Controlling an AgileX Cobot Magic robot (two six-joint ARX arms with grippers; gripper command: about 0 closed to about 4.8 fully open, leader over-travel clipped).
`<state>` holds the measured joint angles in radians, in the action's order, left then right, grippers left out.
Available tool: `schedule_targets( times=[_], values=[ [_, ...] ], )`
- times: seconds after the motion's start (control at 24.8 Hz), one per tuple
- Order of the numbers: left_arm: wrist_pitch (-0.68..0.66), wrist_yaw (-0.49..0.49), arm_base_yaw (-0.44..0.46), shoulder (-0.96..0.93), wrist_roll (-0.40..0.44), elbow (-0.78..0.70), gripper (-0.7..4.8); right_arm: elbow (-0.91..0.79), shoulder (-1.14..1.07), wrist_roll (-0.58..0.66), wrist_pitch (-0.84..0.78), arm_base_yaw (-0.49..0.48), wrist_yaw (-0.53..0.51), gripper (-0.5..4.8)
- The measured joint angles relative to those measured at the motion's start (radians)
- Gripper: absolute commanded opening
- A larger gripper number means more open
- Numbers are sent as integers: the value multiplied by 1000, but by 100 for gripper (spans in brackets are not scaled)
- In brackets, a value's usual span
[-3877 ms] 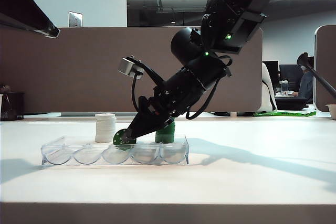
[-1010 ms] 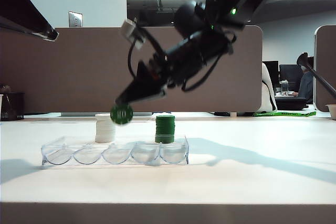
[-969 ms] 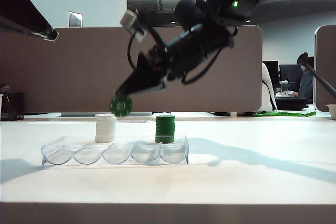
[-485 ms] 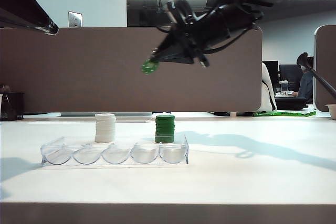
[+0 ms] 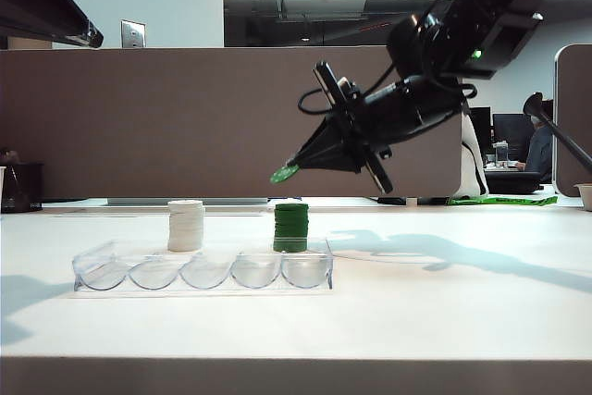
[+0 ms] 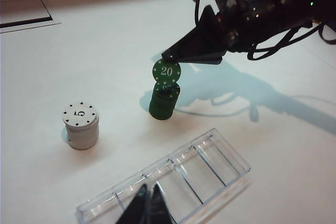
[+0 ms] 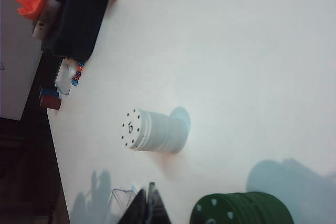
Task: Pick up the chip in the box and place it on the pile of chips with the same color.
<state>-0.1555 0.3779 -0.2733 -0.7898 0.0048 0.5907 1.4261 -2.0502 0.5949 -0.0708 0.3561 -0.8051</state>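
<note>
The right claw (image 5: 294, 166) pinches the green "20" chip (image 5: 284, 174) by its edge and hangs in the air just above and slightly left of the green chip stack (image 5: 290, 228). A second ago the chip faced the exterior camera, low over the white "5" chip stack (image 5: 186, 225); half a second ago it was higher and nearer the middle. Now it has come across and down, and it has tilted, so its face shows as a narrow oval from the front. That suggests the carry is nearly over and the chip is being levelled for setting down; it is not yet on the stack, and a gap shows between them.

The clear chip tray (image 5: 202, 269) stands on the desk (image 5: 444, 302) in front of both stacks, its slots empty.

The left wrist view shows what the front view cannot: the white "20" on the chip's face, sitting over the green stack (image 6: 164, 99) and overlapping its top edge from that angle. The left claw (image 6: 147, 209) shows only as dark tips pressed together over the tray (image 6: 210, 166), holding nothing. The right wrist view shows the green stack's dotted top (image 7: 241, 209) close below the claw tips (image 7: 147, 205), with the white stack (image 7: 152, 130) off to one side.
</note>
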Motion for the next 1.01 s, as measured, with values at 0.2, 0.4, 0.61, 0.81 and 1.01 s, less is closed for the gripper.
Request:
schedule_targets(
  times=[0.2, 0.4, 0.61, 0.81, 1.01],
  values=[
    [2, 0, 0, 0, -2, 0, -6, 0, -3, 7, -16, -1, 1, -1],
    [3, 0, 0, 0, -2, 0, -6, 0, -26, 79, -34, -9, 1, -1],
    [19, -42, 0, 0, -8, 0, -6, 0, -38, 89, -29, -11, 20, -1],
    [33, -42, 0, 0, -22, 0, -6, 0, -38, 89, -25, -11, 21, -1],
    [33, -42, -1, 0, -22, 0, -6, 0, -38, 89, -25, -11, -16, -1]
  ],
)
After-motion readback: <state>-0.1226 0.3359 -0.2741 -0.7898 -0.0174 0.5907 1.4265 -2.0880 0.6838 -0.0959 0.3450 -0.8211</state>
